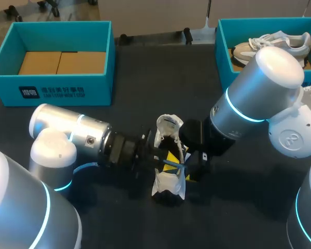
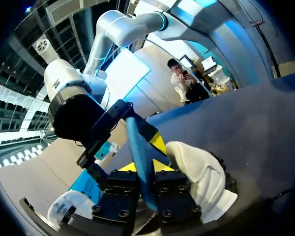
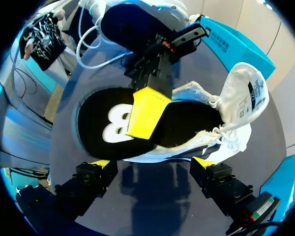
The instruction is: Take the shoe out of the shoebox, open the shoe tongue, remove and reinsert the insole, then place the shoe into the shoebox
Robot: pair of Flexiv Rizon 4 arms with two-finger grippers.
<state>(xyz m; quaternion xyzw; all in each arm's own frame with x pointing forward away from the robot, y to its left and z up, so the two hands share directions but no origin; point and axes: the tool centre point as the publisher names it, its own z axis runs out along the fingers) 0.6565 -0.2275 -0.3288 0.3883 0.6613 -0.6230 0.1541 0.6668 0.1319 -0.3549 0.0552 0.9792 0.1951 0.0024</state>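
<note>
A white shoe [image 1: 168, 184] lies mid-table with its tongue [image 1: 169, 124] pulled up and open. Its insole [image 3: 108, 125] is black on top with a white logo and blue underneath. The heel end of the insole stands out of the shoe's [image 3: 236, 98] opening. My left gripper [image 1: 163, 162] comes in from the left and is shut on the insole [image 2: 140, 157], which runs edge-on between its yellow tips [image 2: 162, 164]. My right gripper [image 3: 151, 163] stands wide open just right of the shoe, its fingers [image 3: 204, 162] both on that side without touching.
An open teal shoebox [image 1: 52, 91] with a bare cardboard floor stands at the back left. A second teal box [image 1: 222, 52] at the back right holds another pale shoe [image 1: 272, 44]. My right arm's elbow overhangs that box's front.
</note>
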